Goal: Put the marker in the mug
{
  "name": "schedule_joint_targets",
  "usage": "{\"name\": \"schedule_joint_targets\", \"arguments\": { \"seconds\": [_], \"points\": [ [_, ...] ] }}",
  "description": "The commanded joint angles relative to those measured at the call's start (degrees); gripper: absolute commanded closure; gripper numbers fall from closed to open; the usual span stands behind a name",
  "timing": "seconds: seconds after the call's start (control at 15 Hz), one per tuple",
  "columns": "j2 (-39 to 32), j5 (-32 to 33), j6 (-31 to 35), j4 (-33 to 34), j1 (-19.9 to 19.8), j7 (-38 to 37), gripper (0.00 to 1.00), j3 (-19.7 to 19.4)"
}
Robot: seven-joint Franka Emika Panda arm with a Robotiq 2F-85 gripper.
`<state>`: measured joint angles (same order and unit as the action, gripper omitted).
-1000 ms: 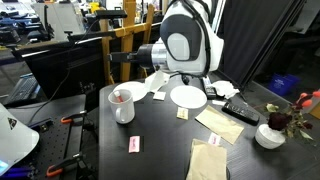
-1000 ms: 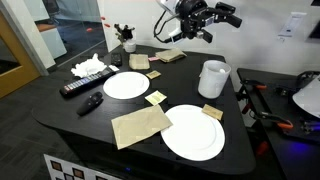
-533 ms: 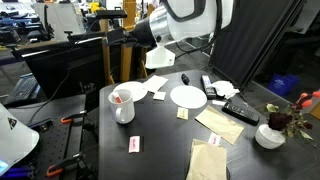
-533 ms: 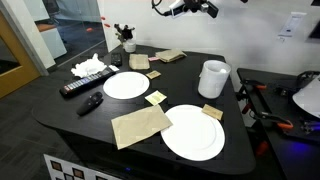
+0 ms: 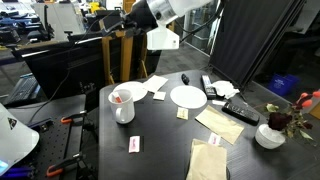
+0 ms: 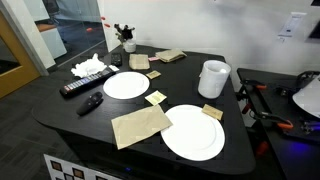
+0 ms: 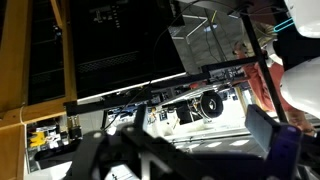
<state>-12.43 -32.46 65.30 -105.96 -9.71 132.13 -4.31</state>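
Observation:
The white mug (image 5: 122,104) stands near the table's edge and also shows in the exterior view (image 6: 212,78). The red-orange marker (image 5: 119,97) shows as a red end inside the mug's mouth. My gripper (image 5: 110,21) is raised high above the table, far from the mug, and is out of frame in the other exterior view. In the wrist view its dark fingers (image 7: 185,150) stand apart with nothing between them, and the camera looks out at the lab.
On the black table (image 6: 60,115) lie two white plates (image 6: 125,85) (image 6: 193,131), brown napkins (image 6: 140,125), small cards (image 5: 134,144), a remote (image 6: 85,85) and a white bowl (image 5: 269,136). A monitor (image 5: 65,65) stands behind the table.
The arm has risen from well above the table to the top of the frame and has left the other exterior view. Nothing on the table moved.

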Motion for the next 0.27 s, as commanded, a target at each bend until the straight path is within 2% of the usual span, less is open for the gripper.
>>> {"name": "schedule_joint_targets", "arguments": {
  "seconds": [0.0,0.2],
  "points": [
    [0.1,0.1,-0.1,0.1,0.1,0.0,0.0,-0.1],
    [0.2,0.2,0.0,0.1,0.3,0.0,0.0,-0.1]
  ]
}}
